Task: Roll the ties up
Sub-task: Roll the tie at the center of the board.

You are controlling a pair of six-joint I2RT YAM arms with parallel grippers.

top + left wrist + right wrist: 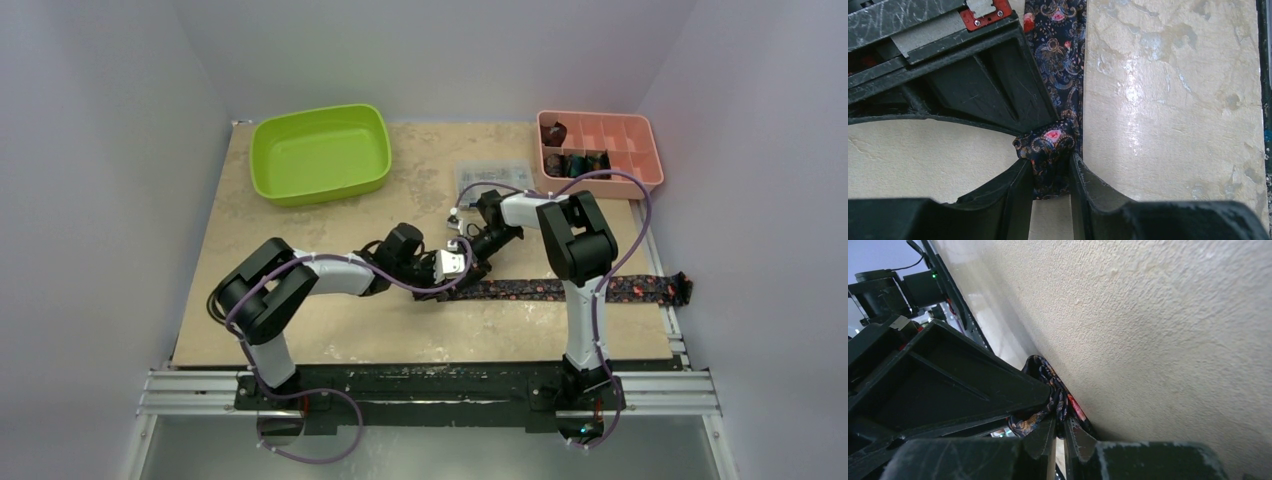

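A long black tie with red-pink floral dots [580, 290] lies flat across the table, running right from the grippers to the table's right edge. Its left end is bunched into a small roll. My left gripper [462, 268] is shut on that roll; in the left wrist view the roll [1050, 160] sits pinched between my two fingers. My right gripper [478, 252] meets the left one at the same spot and is shut on the tie's folded end [1058, 402]. Several small rolled ties [575, 160] sit in the pink tray.
A lime green bin [320, 152] stands at the back left. A pink divided tray [598, 146] stands at the back right. A clear plastic box of small parts [492, 176] lies behind the right arm. The tie's far end hangs over the table's right edge [672, 300].
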